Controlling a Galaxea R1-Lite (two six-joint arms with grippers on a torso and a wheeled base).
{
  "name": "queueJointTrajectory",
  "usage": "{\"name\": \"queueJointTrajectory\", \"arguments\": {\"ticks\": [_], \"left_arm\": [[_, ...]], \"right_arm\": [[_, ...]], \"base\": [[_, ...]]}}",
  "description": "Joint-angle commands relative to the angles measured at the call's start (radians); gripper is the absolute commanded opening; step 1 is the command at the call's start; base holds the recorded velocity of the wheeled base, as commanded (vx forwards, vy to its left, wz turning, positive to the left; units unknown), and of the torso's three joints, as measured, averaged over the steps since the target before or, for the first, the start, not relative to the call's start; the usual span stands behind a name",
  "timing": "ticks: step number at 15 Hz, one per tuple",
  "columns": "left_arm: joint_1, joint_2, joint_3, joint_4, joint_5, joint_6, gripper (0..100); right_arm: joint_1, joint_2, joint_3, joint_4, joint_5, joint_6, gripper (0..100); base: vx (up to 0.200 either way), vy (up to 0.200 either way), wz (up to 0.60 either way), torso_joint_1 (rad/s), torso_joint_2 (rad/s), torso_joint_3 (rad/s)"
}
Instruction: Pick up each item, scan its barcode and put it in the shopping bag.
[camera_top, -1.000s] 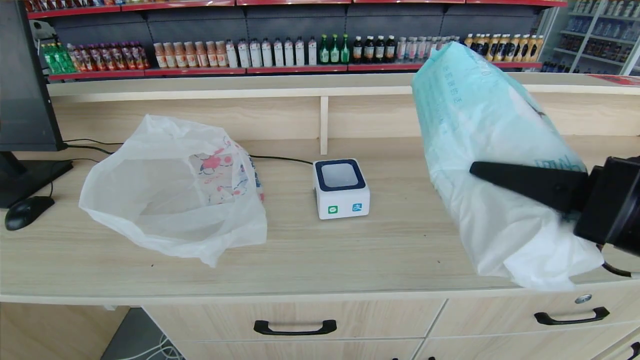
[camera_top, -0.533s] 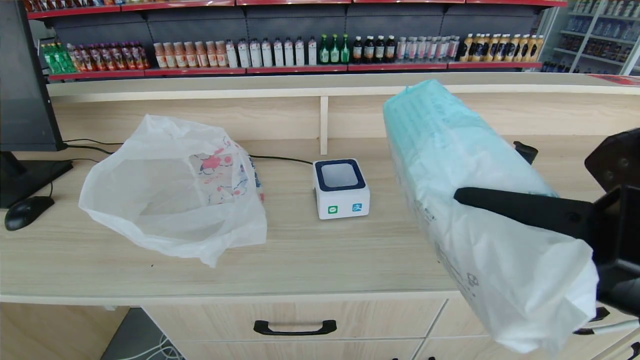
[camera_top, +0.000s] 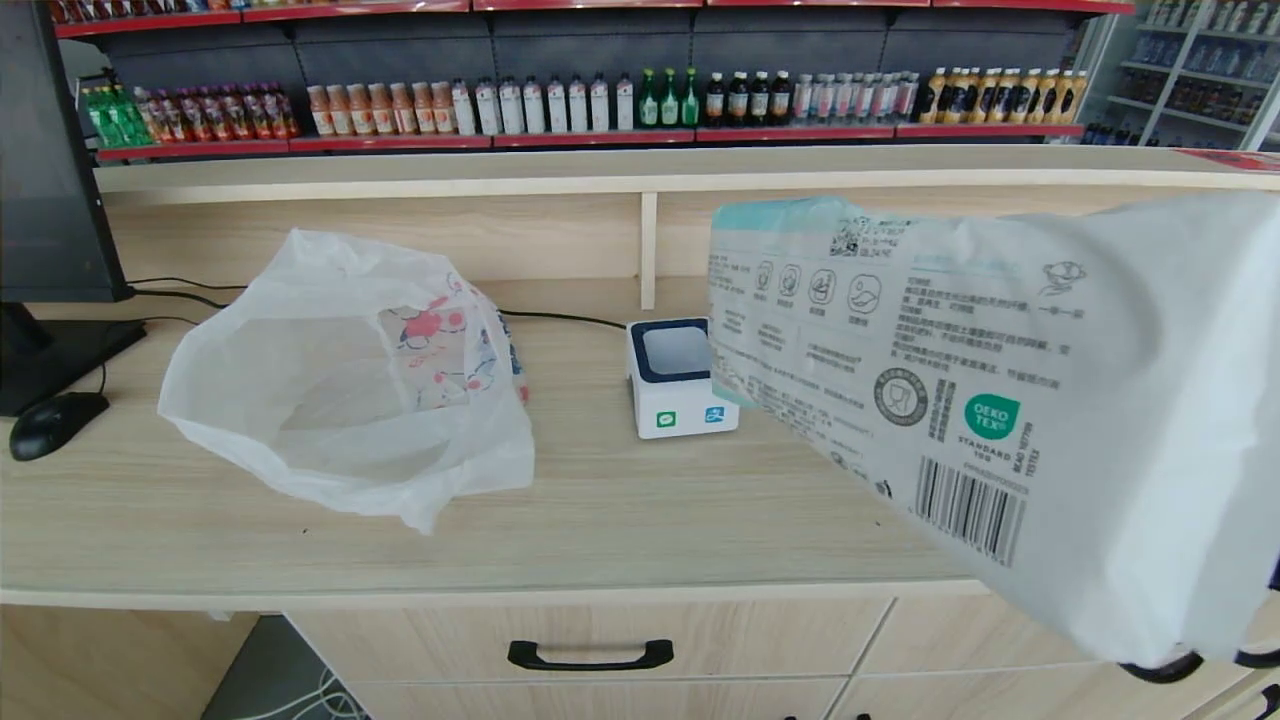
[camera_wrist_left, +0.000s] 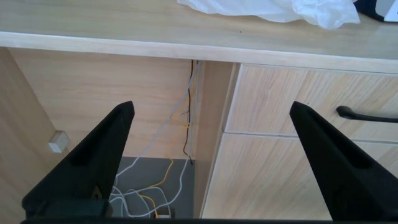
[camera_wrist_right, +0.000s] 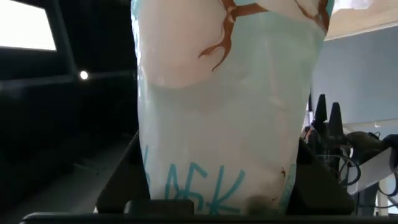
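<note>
Head view: I hold the pack (camera_top: 1000, 400) over the right edge of the worktop (camera_top: 600, 520).
Right gripper (camera_wrist_right: 214, 180): squeezing the pack.
Left gripper (camera_wrist_left: 211, 109): fingers wide apart.

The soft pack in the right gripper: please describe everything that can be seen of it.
The soft pack is a long, pillow-like bundle in thin plastic film, white with a pale teal end. Its printed side faces the head camera: icons, text, a round green mark, a barcode. It hangs tilted over the counter, teal end near the scanner. The right gripper clamps it between its fingers.
</note>
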Motion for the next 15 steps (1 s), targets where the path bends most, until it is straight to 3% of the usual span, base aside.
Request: {"name": "queueJointTrajectory", "arguments": {"ticks": [1, 3, 5, 8, 15], "left_arm": [[0.000, 0.000, 0.000, 0.000, 0.000, 0.000, 100], [0.000, 0.000, 0.000, 0.000, 0.000, 0.000, 100], [0.000, 0.000, 0.000, 0.000, 0.000, 0.000, 100], [0.000, 0.000, 0.000, 0.000, 0.000, 0.000, 100], [0.000, 0.000, 0.000, 0.000, 0.000, 0.000, 100]], "right_arm": [[-0.003, 0.083, 0.020, -0.047, 0.046, 0.033, 0], [-0.001, 0.135, 0.098, -0.171, 0.158, 0.160, 0], [-0.001, 0.173, 0.221, -0.393, 0.239, 0.253, 0], [-0.001, 0.293, 0.268, -0.654, 0.253, 0.397, 0], [0.074, 0.353, 0.205, -0.691, 0.251, 0.463, 0]], "base": [[0.000, 0.000, 0.00, 0.000, 0.00, 0.000], [0.000, 0.000, 0.00, 0.000, 0.00, 0.000], [0.000, 0.000, 0.00, 0.000, 0.00, 0.000], [0.000, 0.000, 0.00, 0.000, 0.00, 0.000], [0.000, 0.000, 0.00, 0.000, 0.00, 0.000]]}}
